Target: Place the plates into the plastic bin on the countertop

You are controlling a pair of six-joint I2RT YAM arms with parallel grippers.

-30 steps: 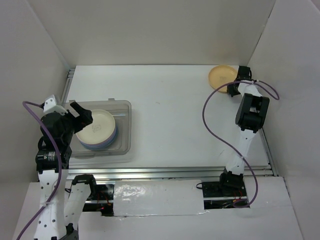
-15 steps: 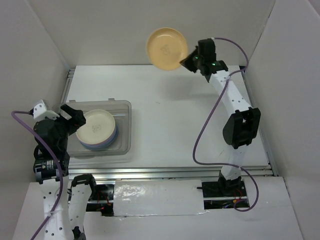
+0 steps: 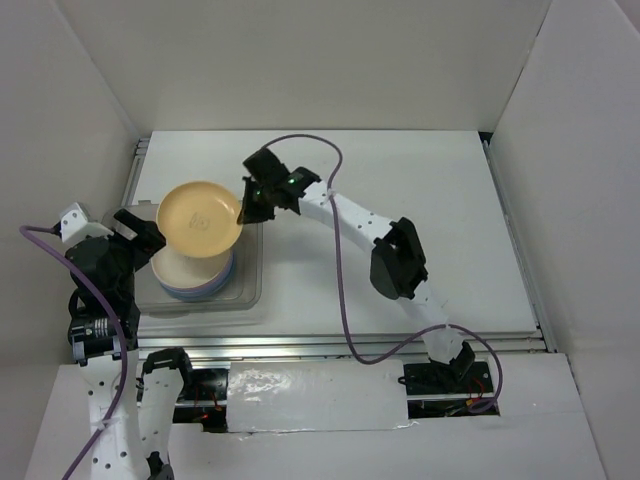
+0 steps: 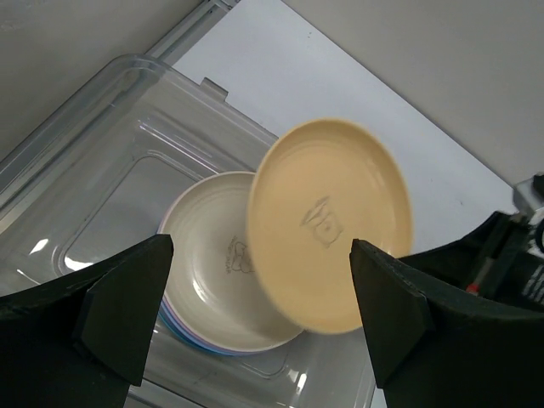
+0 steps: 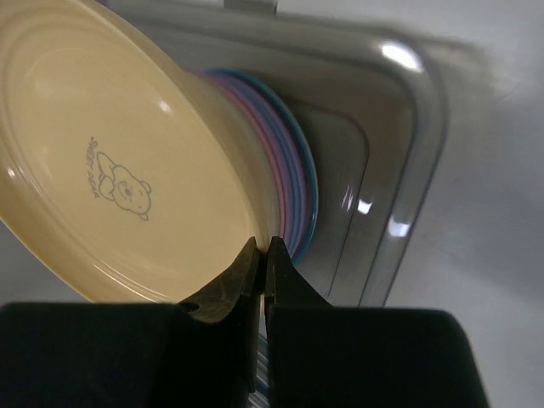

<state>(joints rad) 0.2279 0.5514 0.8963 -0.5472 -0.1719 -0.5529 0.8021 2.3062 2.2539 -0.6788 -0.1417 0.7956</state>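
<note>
An orange plate (image 3: 199, 218) hangs tilted over the clear plastic bin (image 3: 250, 290), pinched by its rim in my right gripper (image 3: 243, 210), which is shut on it. The same orange plate (image 5: 102, 170) fills the right wrist view, its edge between the closed jaws of my right gripper (image 5: 264, 249). Beneath it a stack of plates (image 3: 192, 283) lies in the bin, a cream one (image 4: 208, 289) on top, purple and blue rims (image 5: 297, 183) below. My left gripper (image 3: 135, 232) stands open at the bin's left side, its fingers (image 4: 127, 297) wide apart and holding nothing.
The white countertop (image 3: 400, 200) stretches right of the bin, walled by white panels. A metal rail (image 3: 350, 345) runs along the near edge. My right arm's purple cable (image 3: 340, 250) loops over the middle of the countertop.
My right arm has swung from the far right corner leftward across the countertop, carrying the orange plate to above the bin. The left gripper has drawn back slightly to the left, still open.
</note>
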